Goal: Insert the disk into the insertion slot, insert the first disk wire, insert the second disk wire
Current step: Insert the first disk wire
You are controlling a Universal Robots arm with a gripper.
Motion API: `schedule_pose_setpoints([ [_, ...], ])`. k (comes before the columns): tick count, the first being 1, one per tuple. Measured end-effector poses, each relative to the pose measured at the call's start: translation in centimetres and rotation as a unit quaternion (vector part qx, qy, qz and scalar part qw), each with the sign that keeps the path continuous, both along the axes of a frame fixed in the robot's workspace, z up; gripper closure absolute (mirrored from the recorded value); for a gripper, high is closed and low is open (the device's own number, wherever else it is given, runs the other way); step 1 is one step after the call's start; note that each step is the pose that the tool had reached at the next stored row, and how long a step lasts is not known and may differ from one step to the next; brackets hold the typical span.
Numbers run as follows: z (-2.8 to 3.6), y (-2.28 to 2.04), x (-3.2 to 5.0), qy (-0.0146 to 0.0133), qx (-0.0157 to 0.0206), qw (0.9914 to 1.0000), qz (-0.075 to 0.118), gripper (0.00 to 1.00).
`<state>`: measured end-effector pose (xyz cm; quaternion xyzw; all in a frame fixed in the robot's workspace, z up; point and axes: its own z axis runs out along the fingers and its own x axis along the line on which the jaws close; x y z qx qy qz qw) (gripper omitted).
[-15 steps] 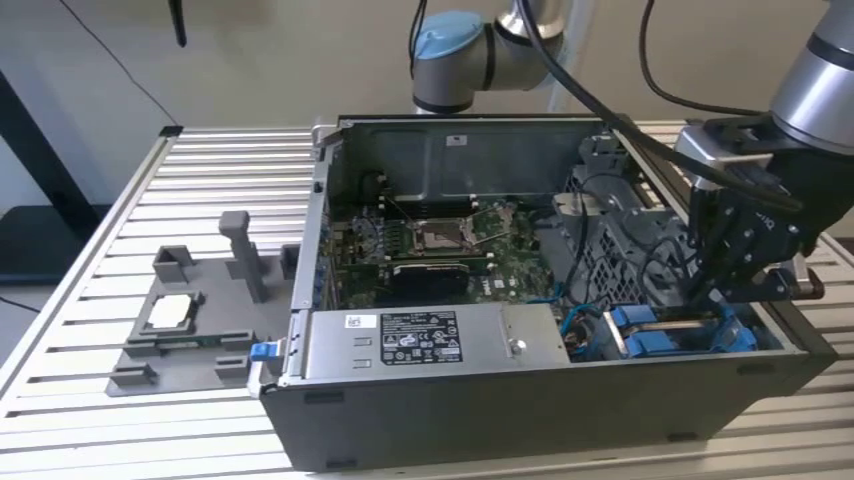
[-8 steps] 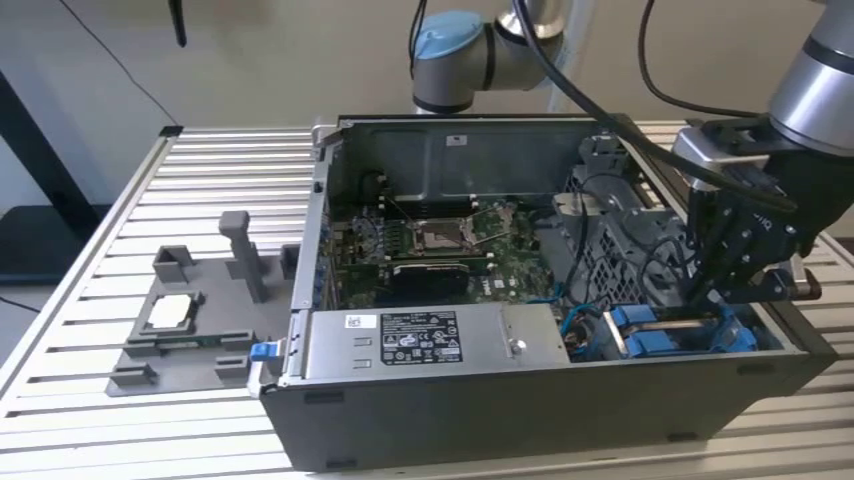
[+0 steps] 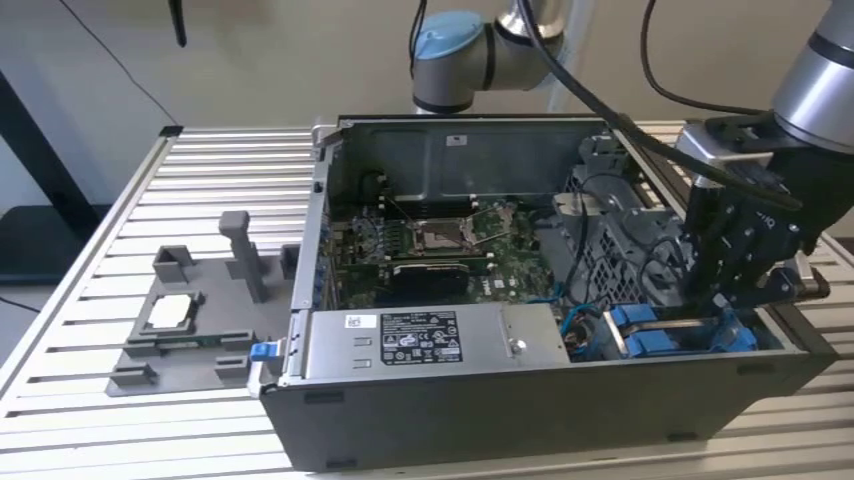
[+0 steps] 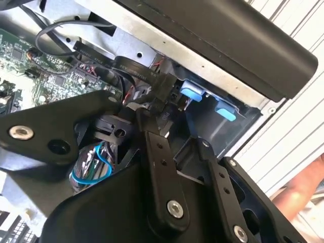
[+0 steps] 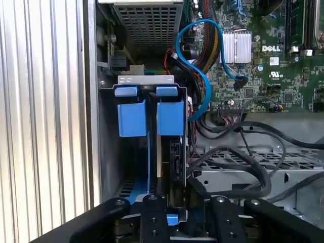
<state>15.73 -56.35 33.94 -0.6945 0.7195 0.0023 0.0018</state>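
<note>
Currently the gripper sits low in the corner of the computer case on the exterior view's right, directly over the blue carriers. It is partly open, but I cannot tell from any of my feeds whether it has hold of anything.

Just beneath it, the disk stands on edge in the insertion slot. Its blue frame is side by side with a second blue carrier, and their tabs are level. In the first wrist view I see the disk's narrow edge running from its blue tab straight toward the gripper's black linkage.

Beside the tab, a blue cable loops up toward the motherboard. Black cables lie across the perforated cage metal next to the disk.

Farther out in the exterior view, the silver power-supply box fills the case's near edge. A grey fixture rests on the slatted table, well apart from the gripper.
</note>
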Motion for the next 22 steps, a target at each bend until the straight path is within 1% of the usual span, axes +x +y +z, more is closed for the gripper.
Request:
schedule_pose_setpoints([
  [6, 2.77, 0.0, 0.0, 0.0, -0.0003, 1.0, 0.0, 0.67],
  [7, 3.11, 0.01, 0.0, 0.0, -0.0005, 1.0, 0.0, 0.67],
  [22, 3.19, 0.02, 0.0, 0.0, -0.0003, 1.0, 0.0, 0.67],
])
